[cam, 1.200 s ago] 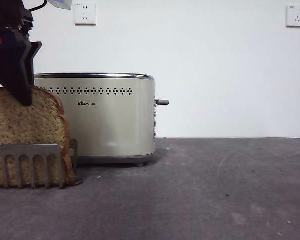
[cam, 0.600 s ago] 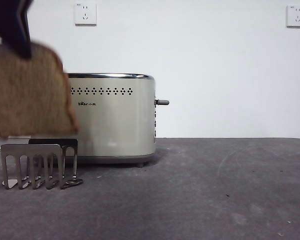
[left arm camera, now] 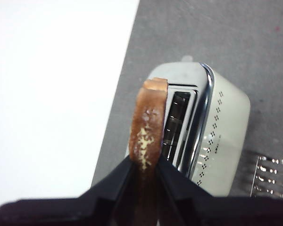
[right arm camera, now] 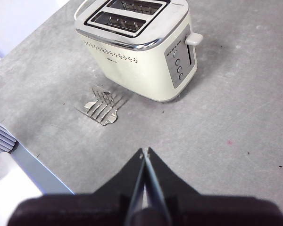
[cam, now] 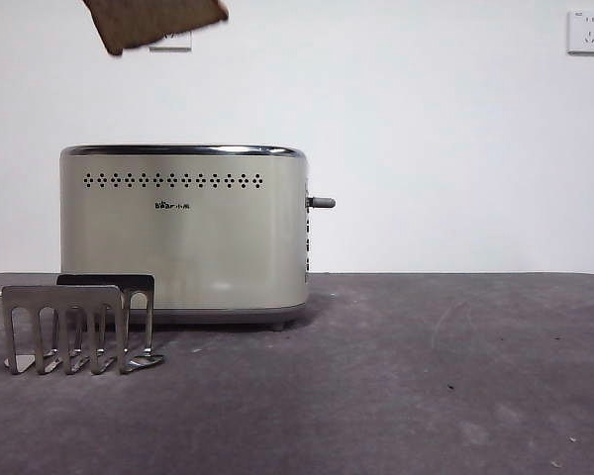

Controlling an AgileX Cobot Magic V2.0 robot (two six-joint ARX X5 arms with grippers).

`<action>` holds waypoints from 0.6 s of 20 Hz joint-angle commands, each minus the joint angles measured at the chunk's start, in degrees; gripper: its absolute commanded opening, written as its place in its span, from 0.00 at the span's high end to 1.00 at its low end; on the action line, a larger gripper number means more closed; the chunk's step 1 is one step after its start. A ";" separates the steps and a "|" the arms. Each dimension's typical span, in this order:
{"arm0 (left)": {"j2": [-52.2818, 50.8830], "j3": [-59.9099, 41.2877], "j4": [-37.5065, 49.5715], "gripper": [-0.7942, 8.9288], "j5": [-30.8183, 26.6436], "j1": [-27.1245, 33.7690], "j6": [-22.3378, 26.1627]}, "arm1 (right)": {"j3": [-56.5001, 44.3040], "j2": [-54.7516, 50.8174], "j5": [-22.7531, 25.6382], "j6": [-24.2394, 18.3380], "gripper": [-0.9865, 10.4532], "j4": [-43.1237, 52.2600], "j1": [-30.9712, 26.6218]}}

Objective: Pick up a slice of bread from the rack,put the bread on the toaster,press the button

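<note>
Bread slice (left arm camera: 146, 127) hung high above the toaster (cam: 183, 233), pinched edge-on in our left tool (left arm camera: 145, 172). We saw the rack (cam: 77, 329) standing bare on the desk (cam: 396, 396), our right tool (right arm camera: 144, 157) pressed closed on nothing.

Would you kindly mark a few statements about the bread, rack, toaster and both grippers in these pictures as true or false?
1. The left gripper is shut on the slice of bread. True.
2. The slice of bread sits in the rack. False: the rack holds no bread; the slice hangs high above the toaster.
3. The toaster's two slots hold no bread. True.
4. The right gripper grips the toaster's lever. False: it is shut on nothing, well away from the toaster.
5. The rack stands on top of the toaster. False: it stands on the table.
</note>
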 commanded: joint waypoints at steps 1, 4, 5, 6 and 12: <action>4.11 -0.37 0.85 0.93 -1.29 -0.22 3.08 | -0.04 0.02 -0.13 -0.28 0.92 0.04 0.13; 8.90 -0.37 3.04 0.93 -3.17 -0.07 4.26 | -0.04 0.00 -0.13 -0.28 0.92 -0.07 0.13; 10.23 -0.37 3.15 0.93 -3.19 -0.04 4.85 | -0.04 0.00 -0.13 -0.28 0.92 -0.28 0.13; 11.39 -0.37 3.17 0.93 -3.37 -0.04 5.66 | -0.04 0.02 -0.13 -0.31 0.92 -0.46 0.13; 16.15 -0.37 3.65 0.93 -2.75 1.22 7.08 | -0.04 0.02 -0.11 -0.33 0.92 -0.83 0.13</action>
